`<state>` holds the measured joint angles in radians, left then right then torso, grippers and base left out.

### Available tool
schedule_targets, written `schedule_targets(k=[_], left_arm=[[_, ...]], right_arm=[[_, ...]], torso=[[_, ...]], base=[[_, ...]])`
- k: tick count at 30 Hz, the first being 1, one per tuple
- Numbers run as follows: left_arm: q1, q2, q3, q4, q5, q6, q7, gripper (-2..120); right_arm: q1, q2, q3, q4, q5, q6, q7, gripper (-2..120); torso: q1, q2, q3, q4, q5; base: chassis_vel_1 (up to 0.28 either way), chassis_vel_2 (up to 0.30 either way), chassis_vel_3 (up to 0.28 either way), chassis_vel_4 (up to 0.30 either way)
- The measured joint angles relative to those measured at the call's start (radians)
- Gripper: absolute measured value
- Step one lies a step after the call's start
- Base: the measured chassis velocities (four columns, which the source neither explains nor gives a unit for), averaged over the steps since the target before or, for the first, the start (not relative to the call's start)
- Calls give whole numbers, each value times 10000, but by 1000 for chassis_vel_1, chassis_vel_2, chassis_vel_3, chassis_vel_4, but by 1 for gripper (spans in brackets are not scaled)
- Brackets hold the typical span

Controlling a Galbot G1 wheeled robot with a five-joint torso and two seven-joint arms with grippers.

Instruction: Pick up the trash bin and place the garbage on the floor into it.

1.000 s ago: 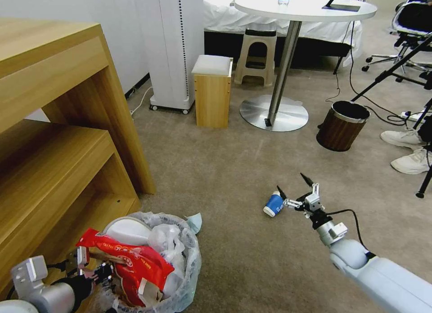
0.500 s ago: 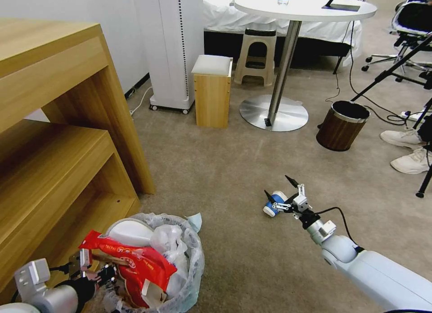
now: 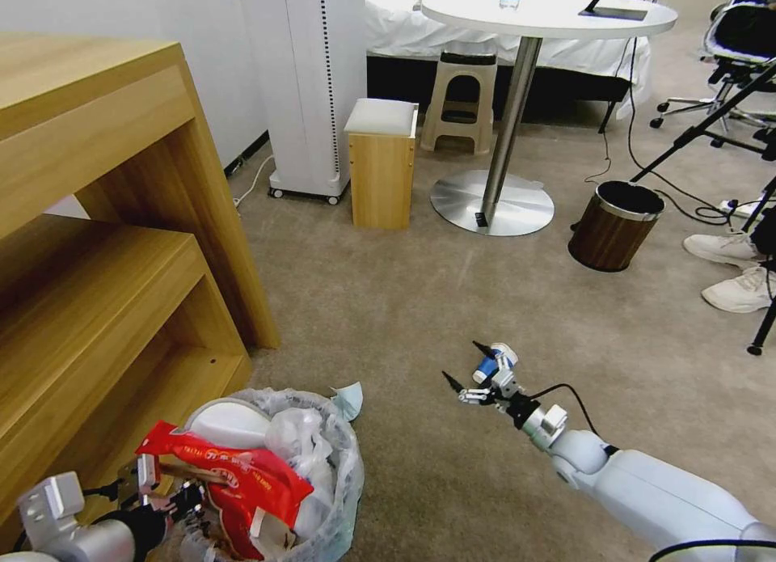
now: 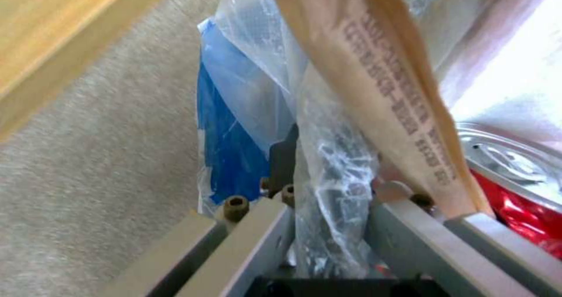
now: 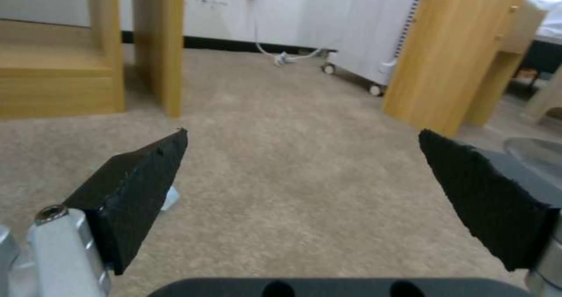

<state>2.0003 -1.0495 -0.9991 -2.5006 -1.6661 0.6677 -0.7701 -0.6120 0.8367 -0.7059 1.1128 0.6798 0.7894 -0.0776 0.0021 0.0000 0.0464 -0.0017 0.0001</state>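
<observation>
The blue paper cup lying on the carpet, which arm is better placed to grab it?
Right, probably. The right gripper hangs open beside the blue paper cup, while the left gripper is clamped on the trash bin rim.

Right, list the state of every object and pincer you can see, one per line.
Small round bin lined with crinkled plastic bag: upright, heaped full.
Blue paper cup: on its side on the carpet.
Brown wood-grain bin: upright.
Left pincer: shut on the bin's rim.
Right pincer: open, beside the cup.
</observation>
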Motion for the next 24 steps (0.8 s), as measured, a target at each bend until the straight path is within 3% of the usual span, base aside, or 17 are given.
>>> schedule_targets(k=[11, 24], left_arm=[[491, -111, -794, 4, -112, 4, 7, 0], [557, -170, -825, 5, -132, -6, 17, 0]], right_arm=[[670, 338, -1511, 143, 226, -15, -399, 100], [786, 846, -2445, 161, 326, -37, -469, 100]], torso=[[0, 0, 0, 0, -2], [0, 0, 0, -1, -3]], base=[[0, 0, 0, 0], [0, 0, 0, 0]])
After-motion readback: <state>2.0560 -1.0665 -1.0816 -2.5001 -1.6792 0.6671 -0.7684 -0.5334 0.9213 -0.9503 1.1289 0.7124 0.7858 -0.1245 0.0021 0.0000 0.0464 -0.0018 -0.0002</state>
